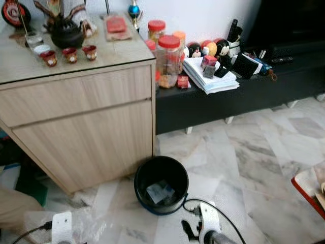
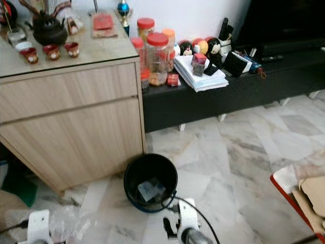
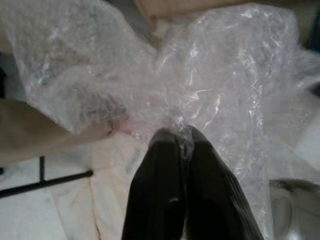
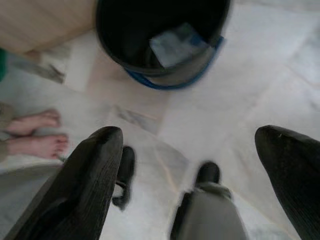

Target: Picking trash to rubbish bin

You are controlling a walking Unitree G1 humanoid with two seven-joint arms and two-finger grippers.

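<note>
Black round plastic rubbish bin (image 1: 161,184) stands on the grey-veined marble floor (image 1: 254,152), just right of the near corner of the light wooden cabinet (image 1: 81,127). Placement reads as deliberate: bin sits open-mouthed and upright, directly ahead of the robot, within reach of both arms. One pale crumpled scrap (image 1: 160,192) already lies inside at the bottom.

Task item: crinkled sheet of clear plastic film (image 3: 165,75), held up by the left gripper at near left, left of the bin and apart from it. Head views show it as a pale translucent patch (image 1: 86,221) beside the left wrist.

Left end effector (image 3: 186,142): fingers pressed together, with a fold of the film pinched between the tips. Film bunches upward from the pinch point, which suggests the grip carries some of it. Judgement: grasp made, transfer to bin not yet done.

Right end effector (image 4: 192,150): fingers spread wide, holding nothing, touching nothing. It hangs above bare floor on the near side of the bin, whose mouth lies ahead of the fingers. In motion.

Bare feet of a person (image 4: 35,132) rest on the floor at near left, close to the film.

Cabinet worktop carries a dark teapot (image 1: 66,31) and small red cups (image 1: 69,54); not task-relevant.
</note>
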